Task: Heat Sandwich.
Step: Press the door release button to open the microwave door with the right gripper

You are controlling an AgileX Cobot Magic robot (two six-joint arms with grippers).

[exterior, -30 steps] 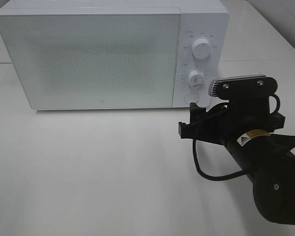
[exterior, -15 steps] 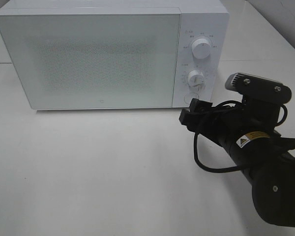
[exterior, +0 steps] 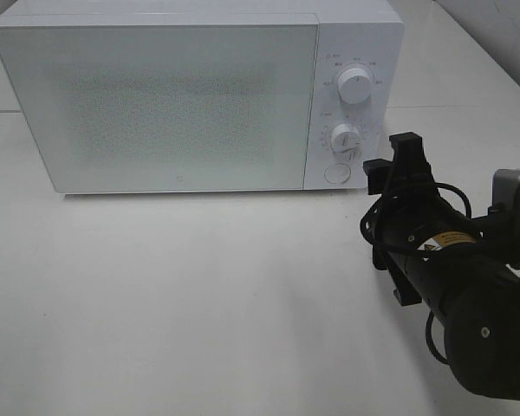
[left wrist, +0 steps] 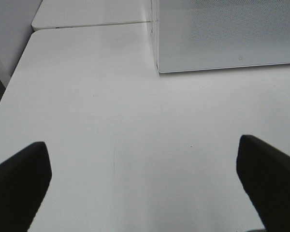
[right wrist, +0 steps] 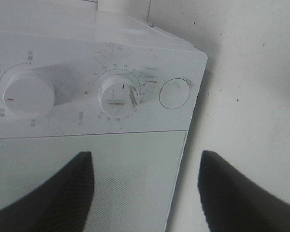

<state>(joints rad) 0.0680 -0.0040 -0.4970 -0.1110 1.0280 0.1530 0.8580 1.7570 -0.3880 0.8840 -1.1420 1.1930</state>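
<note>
The sandwich is out of view. A white microwave (exterior: 173, 104) stands at the back of the table with its door shut. On its panel are an upper knob (exterior: 355, 87), a lower knob (exterior: 345, 139) and a round door button (exterior: 336, 173). My right gripper (exterior: 390, 162) hovers just right of the panel's lower corner, rolled on its side and touching nothing. In the right wrist view its two dark fingers (right wrist: 63, 188) stand apart, open and empty, facing the lower knob (right wrist: 118, 94) and button (right wrist: 174, 93). My left gripper (left wrist: 145, 188) is wide open over bare table.
The white table (exterior: 199, 295) spreads in front of the microwave. My right arm's black body (exterior: 477, 321) fills the front right corner. In the left wrist view the microwave's lower left corner (left wrist: 159, 67) and the table's left edge (left wrist: 19, 82) show.
My right wrist has rolled and the gripper has stayed in place, beside the door button. Its fingers have come somewhat closer together. The left gripper has not moved.
</note>
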